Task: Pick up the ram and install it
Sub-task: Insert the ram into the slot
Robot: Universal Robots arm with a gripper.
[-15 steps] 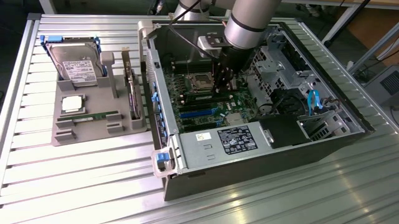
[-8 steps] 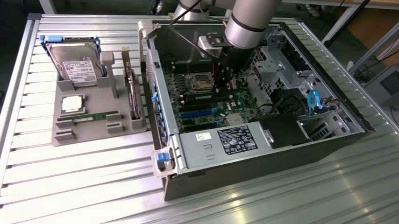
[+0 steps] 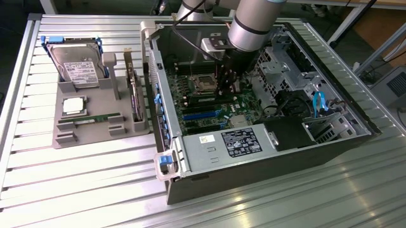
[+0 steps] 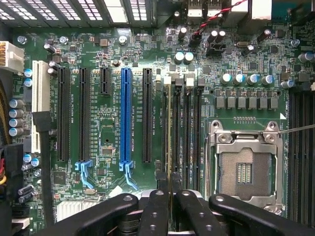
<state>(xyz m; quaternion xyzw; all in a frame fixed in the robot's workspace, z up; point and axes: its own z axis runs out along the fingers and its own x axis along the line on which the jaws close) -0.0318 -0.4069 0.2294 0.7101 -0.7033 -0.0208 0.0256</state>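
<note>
Fingers [image 4: 160, 211] sit nearest the wrist cam, closed down w/ the ram [image 4: 169, 147] edge-on in the thin gap between them, so you're holding the stick. Its long axis runs along the mem slots [image 4: 184, 132], straight out from the jaws, and the edge looks lined up over a slot beside the CPU socket [image 4: 245, 167]; can't tell if it's seated. Exterior view: gripper [image 3: 225, 92] is down inside the PC case [image 3: 209, 164] over the board. A second stick [image 3: 95, 117] lies in the gray tray [image 3: 95, 137], well off to exterior view's left.
</note>
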